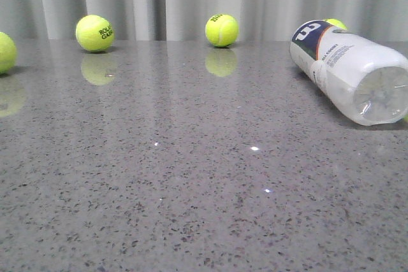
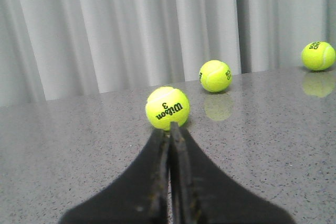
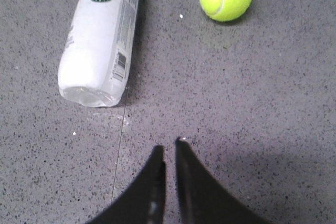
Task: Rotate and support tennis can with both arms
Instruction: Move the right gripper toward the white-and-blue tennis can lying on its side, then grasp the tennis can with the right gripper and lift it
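Seemingly both claws, left claw [image 2: 170, 129] and right claw [image 3: 169, 148], pinch nothing.

Just past my left claw [image 2: 170, 129] a tennis ball [image 2: 167, 108] reads "Wilson 3". Beyond my right claw [image 3: 170, 148], the tennis can [image 3: 102, 35] carries a barcode and a round emblem, its lettering too small to read.

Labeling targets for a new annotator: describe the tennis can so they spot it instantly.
On the grey speckled table, look to the right side in the front view. The tennis can lies on its side there: a long white-labelled cylinder with a navy band, unlike the round yellow-green tennis balls nearby.
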`<state>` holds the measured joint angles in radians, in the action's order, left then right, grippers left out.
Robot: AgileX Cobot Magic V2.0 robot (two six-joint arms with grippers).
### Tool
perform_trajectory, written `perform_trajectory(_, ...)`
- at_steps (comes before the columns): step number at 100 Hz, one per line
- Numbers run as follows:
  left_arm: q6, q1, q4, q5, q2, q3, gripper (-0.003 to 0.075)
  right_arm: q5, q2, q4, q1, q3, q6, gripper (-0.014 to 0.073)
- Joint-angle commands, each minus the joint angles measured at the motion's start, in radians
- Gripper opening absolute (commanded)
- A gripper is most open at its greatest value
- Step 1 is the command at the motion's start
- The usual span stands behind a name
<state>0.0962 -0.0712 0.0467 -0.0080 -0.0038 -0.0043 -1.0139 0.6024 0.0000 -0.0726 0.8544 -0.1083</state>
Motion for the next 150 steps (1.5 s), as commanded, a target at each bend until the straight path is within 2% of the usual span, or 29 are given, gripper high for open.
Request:
perform_trajectory(1, -0.007, 0.003, -0.006, -0.083, -0.037, 0.049, -0.0021, 0.049, 0.012, 0.000, 0.006, 0.029, 0.001, 0.0321)
perform_trajectory(13, -0.007, 0.003, -0.006, -0.083, -0.037, 0.049, -0.0021, 0.046, 0.012, 0.000, 0.006, 0.029, 0.001, 0.0596)
perform_trajectory(18, -0.007, 0.003, -0.006, -0.083, -0.037, 0.049, -0.0021, 0.056, 0.012, 0.000, 0.006, 0.029, 0.001, 0.0669)
perform_trajectory(34, -0.007, 0.003, -0.006, -0.083, -0.037, 0.049, -0.0021, 0.103, 0.012, 0.046, 0.006, 0.029, 0.010, 0.0641)
perform_trajectory(46, -0.007, 0.003, -0.006, -0.083, -0.037, 0.049, -0.0021, 0.136, 0.042, 0.137, 0.006, 0.043, 0.098, 0.0641)
perform_trajectory(66, -0.007, 0.003, -0.006, -0.083, -0.037, 0.049, -0.0021, 0.173, 0.214, 0.279, 0.006, 0.110, 0.204, 0.0641)
perform_trajectory(90, -0.007, 0.003, -0.006, -0.083, -0.037, 0.049, -0.0021, 0.261, 0.461, 0.291, -0.031, 0.210, 0.207, 0.0635)
perform_trajectory(114, -0.007, 0.003, -0.006, -0.083, -0.037, 0.049, -0.0021, 0.362, 0.684, 0.287, -0.071, 0.304, 0.280, 0.0635)
perform_trajectory(150, -0.007, 0.003, -0.006, -0.083, -0.037, 0.049, -0.0021, 0.437, 0.894, 0.287, -0.072, 0.354, 0.280, 0.0635)
